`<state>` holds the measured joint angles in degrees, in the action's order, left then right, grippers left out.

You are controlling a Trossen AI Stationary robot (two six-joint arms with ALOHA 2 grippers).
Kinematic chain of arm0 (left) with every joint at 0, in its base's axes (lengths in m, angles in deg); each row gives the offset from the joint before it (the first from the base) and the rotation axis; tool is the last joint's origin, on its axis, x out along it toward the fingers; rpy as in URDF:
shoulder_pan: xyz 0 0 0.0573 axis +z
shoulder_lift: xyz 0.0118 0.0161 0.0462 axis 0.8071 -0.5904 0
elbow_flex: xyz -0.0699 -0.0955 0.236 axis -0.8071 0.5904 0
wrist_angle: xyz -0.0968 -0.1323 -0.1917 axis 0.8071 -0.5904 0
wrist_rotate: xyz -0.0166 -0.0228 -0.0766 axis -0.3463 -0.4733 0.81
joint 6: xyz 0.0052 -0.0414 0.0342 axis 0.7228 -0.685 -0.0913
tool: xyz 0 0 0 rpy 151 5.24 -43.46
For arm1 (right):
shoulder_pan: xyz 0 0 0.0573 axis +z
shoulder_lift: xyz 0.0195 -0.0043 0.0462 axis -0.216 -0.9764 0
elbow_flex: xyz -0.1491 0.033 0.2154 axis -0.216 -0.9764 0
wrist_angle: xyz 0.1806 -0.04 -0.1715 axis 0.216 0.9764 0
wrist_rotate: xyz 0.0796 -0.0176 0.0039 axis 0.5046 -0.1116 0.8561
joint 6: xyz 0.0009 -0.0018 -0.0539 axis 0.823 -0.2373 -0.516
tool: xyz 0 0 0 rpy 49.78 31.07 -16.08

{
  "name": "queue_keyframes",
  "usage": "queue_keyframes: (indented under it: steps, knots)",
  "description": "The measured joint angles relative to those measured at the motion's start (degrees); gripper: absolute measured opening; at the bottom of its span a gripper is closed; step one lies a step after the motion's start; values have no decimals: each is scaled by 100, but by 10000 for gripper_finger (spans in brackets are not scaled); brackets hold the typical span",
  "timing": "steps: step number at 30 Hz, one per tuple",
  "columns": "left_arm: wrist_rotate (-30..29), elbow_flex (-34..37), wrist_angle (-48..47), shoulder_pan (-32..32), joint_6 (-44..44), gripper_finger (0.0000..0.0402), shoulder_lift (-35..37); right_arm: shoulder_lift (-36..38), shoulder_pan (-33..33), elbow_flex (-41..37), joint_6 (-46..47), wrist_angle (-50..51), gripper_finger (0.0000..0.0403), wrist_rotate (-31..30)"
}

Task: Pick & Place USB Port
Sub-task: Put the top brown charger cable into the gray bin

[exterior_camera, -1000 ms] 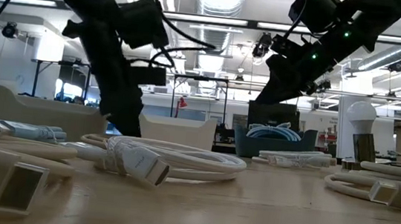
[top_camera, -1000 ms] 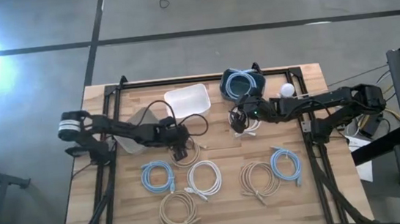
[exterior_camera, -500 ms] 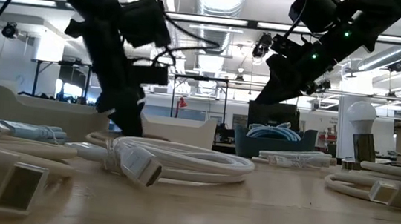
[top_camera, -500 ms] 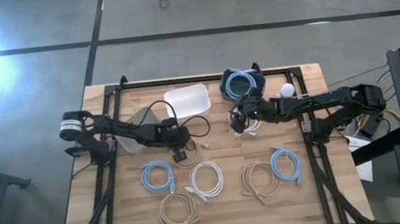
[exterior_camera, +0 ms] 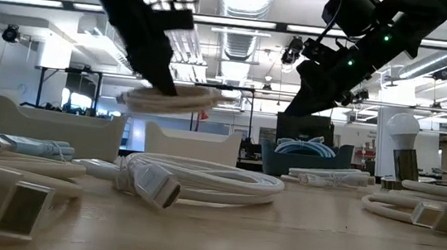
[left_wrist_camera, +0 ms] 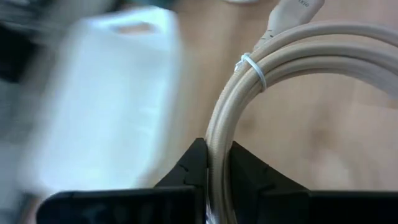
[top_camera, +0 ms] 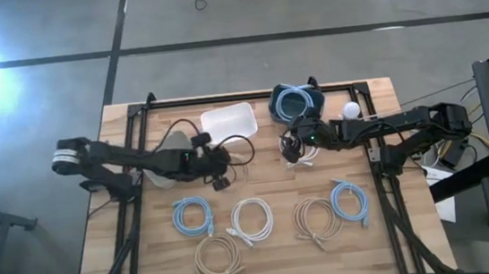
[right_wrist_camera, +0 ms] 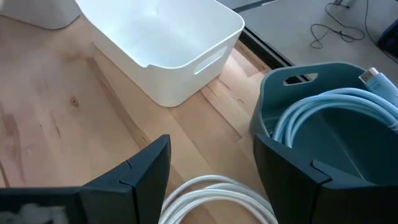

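I see a light wooden slatted table [top_camera: 267, 189] on a grey concrete floor; the low view looks into a bright workshop with ceiling ducts and strip lights.

My left arm reaches in from nine o'clock, and its left gripper [top_camera: 217, 160] sits near the table's middle, fingers pinched on a coiled beige USB cable [exterior_camera: 168, 100] held up off the wood. The left wrist view shows that coil clamped between the two dark fingers [left_wrist_camera: 193, 171], a white tie around its strands.

On the table toward six o'clock lie more coils: a light blue cable coil [top_camera: 192, 216], a beige cable coil [top_camera: 216, 257], a white cable coil [top_camera: 251, 219], another beige coil [top_camera: 315, 217] and another light blue coil [top_camera: 348, 201].

At twelve o'clock stands a white rectangular plastic bin [top_camera: 229, 122], nothing in it in the right wrist view. Just beside it, at one o'clock, a dark teal plastic bin [top_camera: 296, 102] holds a light blue cable.

My right arm comes in from three o'clock; the right gripper [top_camera: 292, 144] hovers with fingers spread over a white cable coil [right_wrist_camera: 217, 199] just below the teal bin.
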<state>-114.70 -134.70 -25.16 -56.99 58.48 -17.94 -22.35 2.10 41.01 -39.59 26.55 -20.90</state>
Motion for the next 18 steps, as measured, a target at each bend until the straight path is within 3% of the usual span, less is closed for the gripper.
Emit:
queue_keyframes:
  steps: [4,11,18]
  knots:
    - [-1083,-56,-644,-169,-356,41,537,0,0,0,0,-2,224,0]
    - [-1834,-45,-2146,-197,-1674,38,1331,0,0,0,0,-2,224,0]
    - [-2480,-37,-3740,-193,-3252,40,1620,0,0,0,28,-2,224,0]
